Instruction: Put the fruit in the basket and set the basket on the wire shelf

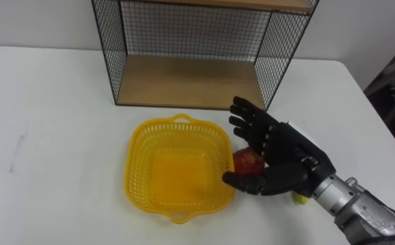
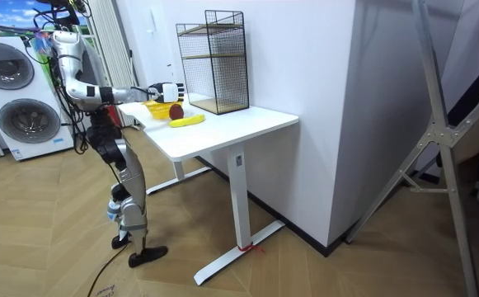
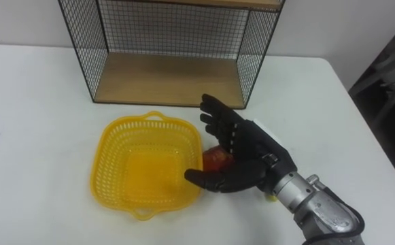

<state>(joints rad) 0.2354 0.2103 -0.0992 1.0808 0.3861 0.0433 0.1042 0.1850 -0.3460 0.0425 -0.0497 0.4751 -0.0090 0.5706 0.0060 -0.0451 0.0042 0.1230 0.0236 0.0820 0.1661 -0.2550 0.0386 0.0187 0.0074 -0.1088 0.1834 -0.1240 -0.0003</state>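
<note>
In the left eye view, the yellow basket (image 1: 177,169) sits empty in the middle of the white table (image 1: 47,136), its 2 small handles at 12 and 6 o'clock. The wire shelf (image 1: 190,54) stands at 12 o'clock from the basket, near it but not touching, with its wooden floor bare. The right hand (image 1: 273,153) comes in from 4 o'clock and lies at 3 o'clock from the basket. Its fingers are spread wide and nearly straight, and its thumb reaches toward the basket's rim. 1 red fruit (image 1: 247,162) rests on the table in the gap between thumb and fingers, just beside the basket's 3 o'clock rim and outside it. We cannot tell whether the hand touches the fruit. A sliver of yellow banana (image 1: 298,197) shows under the wrist, at 5 o'clock from the red fruit.

In the room view, the robot stands at the table's end on the room view's left, with 1 arm stretched level over the tabletop. The hand (image 2: 166,91) hovers above the basket (image 2: 157,106) and the red fruit (image 2: 176,110). The banana (image 2: 187,120) lies at 4 o'clock from them, and the shelf (image 2: 214,62) stands beyond. 2 washing machines (image 2: 8,99) stand behind the robot.

In the right eye view, we see the same layout. The hand (image 3: 248,155) is wide, the red fruit (image 3: 216,158) is against the basket's (image 3: 143,170) 3 o'clock rim, and the shelf (image 3: 170,54) is at 12 o'clock.
</note>
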